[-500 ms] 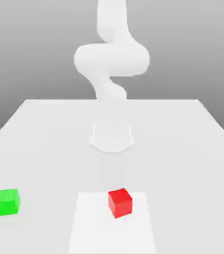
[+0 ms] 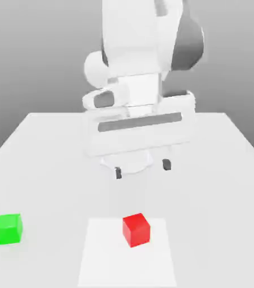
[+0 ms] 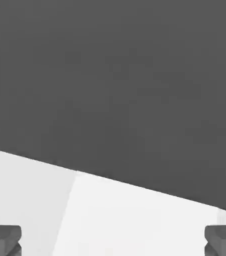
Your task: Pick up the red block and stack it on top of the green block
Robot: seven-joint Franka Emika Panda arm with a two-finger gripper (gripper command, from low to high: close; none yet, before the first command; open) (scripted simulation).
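Since the earlier frame my tool had swung into view, fingers spread wide and empty, above the desk, clear of the red block; stiff-looking cube, likely light, best pinched across opposite flat faces.

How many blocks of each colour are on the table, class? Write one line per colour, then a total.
Red block: 1
Green block: 1
Total: 2 blocks
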